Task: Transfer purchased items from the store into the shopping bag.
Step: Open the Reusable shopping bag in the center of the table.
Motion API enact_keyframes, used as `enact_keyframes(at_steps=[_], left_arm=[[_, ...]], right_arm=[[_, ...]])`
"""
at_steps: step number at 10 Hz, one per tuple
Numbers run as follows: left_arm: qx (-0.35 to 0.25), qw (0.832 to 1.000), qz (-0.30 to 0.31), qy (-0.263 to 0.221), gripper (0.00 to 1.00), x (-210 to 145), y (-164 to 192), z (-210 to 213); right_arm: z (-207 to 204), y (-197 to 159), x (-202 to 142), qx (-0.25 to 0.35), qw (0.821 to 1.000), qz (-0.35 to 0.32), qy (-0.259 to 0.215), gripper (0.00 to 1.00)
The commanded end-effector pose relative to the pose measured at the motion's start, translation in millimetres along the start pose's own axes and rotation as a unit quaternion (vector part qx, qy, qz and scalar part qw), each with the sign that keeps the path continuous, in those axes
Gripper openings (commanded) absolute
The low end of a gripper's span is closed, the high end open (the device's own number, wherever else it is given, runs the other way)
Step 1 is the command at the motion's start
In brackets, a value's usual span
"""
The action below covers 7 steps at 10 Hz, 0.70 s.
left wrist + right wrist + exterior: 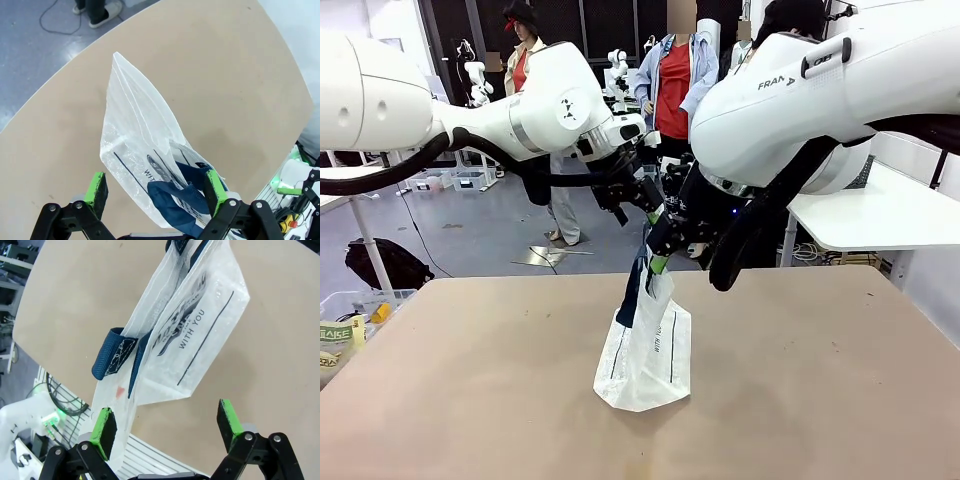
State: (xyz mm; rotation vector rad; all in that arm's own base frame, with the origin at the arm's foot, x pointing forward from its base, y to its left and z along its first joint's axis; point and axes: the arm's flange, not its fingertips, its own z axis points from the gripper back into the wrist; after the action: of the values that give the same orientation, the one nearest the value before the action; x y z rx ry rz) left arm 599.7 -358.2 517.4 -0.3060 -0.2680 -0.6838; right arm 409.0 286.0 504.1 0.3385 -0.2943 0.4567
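front: shopping bag (645,355) upright on table (820,380) | right wrist: red tag (120,390)

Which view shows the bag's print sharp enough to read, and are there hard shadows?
Right wrist view: shopping bag print "WITH YOU" is sharp. Left wrist view: print sharp but half hidden by the handle. Front view: lettering too small; table evenly lit, shadows faint.

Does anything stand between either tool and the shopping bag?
Nothing visible does. The shopping bag stands on the table, its top right between the open jaws of the left tool and the right tool.
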Motion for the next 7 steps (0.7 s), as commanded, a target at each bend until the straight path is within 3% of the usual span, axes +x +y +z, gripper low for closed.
enact_keyframes(at_steps=[1,7], left_arm=[[0.01,1.0,0.015,0.01,1.0,5.9,5.2,0.9],[0.015,0.999,0.02,0.021,1.0,6.6,8.5,-3.4]], right_arm=[[-1.1,-1.9,6.6,0.0,1.0,0.006,0.01,1.0],[-10.3,3.7,10.0,-0.004,1.0,0.005,0.021,1.0]])
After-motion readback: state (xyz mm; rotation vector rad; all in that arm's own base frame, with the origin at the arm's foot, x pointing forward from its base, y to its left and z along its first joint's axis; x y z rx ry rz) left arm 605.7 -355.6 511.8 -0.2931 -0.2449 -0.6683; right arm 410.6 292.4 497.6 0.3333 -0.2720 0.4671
